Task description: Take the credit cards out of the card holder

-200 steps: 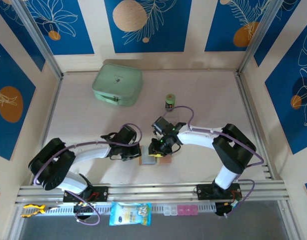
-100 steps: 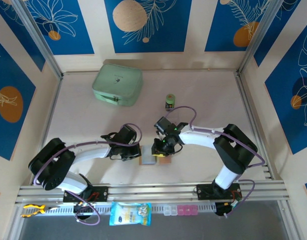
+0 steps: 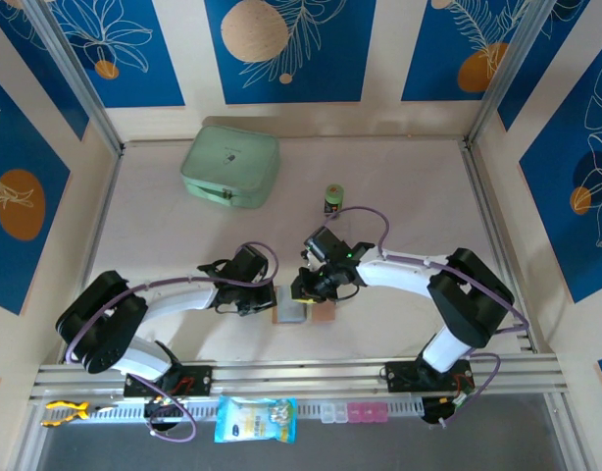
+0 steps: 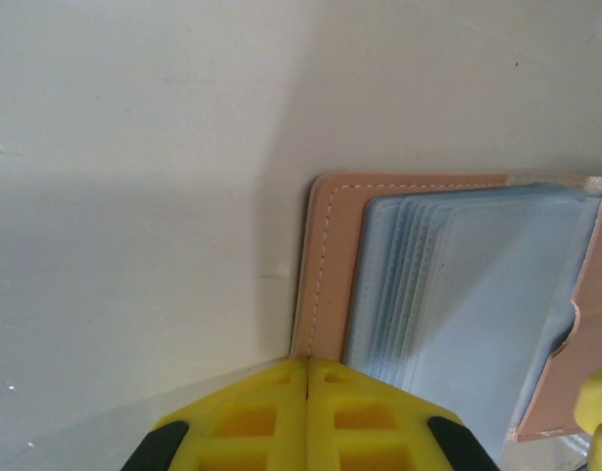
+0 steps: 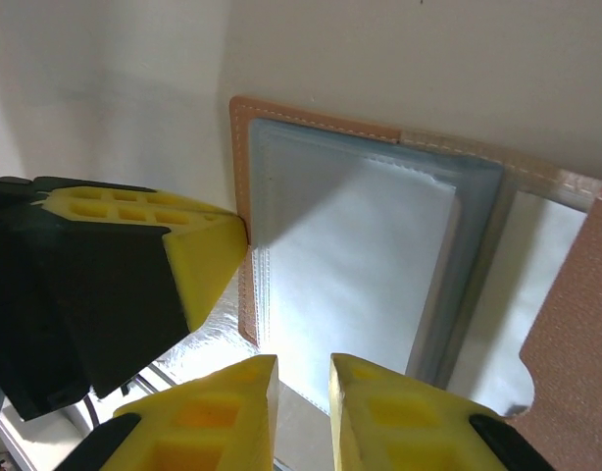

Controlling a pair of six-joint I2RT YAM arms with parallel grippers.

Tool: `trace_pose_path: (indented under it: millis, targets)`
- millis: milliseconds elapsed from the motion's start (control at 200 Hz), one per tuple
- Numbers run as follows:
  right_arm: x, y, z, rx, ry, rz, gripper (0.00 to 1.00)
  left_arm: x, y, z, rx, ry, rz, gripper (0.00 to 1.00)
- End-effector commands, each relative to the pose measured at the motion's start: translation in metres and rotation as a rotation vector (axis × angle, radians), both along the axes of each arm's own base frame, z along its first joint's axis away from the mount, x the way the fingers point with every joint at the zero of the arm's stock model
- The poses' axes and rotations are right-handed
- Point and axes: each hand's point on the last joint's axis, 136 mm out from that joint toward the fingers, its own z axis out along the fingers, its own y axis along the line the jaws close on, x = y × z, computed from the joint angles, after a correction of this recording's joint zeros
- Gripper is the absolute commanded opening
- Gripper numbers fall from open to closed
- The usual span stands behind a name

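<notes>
Card holder [image 3: 303, 315] lies open and flat on the table [image 3: 409, 186] near its front edge, between the two arms, with its pale blue sleeves [image 4: 477, 294] facing up. Left claw [image 4: 308, 378] is closed tight on the holder's left edge. Right claw [image 5: 302, 388] hovers over the sleeves, fingers a sliver apart; it seems to grip nothing, though the view is poor.
</notes>
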Motion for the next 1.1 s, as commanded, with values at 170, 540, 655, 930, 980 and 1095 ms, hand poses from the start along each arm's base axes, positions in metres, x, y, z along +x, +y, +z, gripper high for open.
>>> trace_pose_path:
  millis: [170,540,655,930,980,1095]
  targets:
    - [-0.007,0.001,-0.008,0.007,0.034,0.019,0.22,-0.005,0.013,-0.008,0.083,0.021,-0.003,0.00]
    - [-0.008,-0.008,-0.021,-0.074,0.060,0.012,0.22,-0.005,0.014,-0.007,0.086,0.022,-0.006,0.00]
    - [-0.008,-0.012,-0.023,-0.102,0.061,0.011,0.22,-0.005,0.015,-0.008,0.093,0.022,-0.010,0.00]
    - [-0.007,-0.020,-0.019,-0.123,0.051,0.007,0.22,-0.005,0.014,-0.008,0.092,0.026,-0.009,0.00]
    - [-0.007,-0.022,-0.019,-0.126,0.051,0.004,0.22,-0.005,0.013,-0.008,0.091,0.027,-0.010,0.00]
    - [-0.006,-0.025,-0.018,-0.125,0.050,-0.002,0.22,-0.004,0.013,-0.008,0.095,0.026,-0.015,0.00]
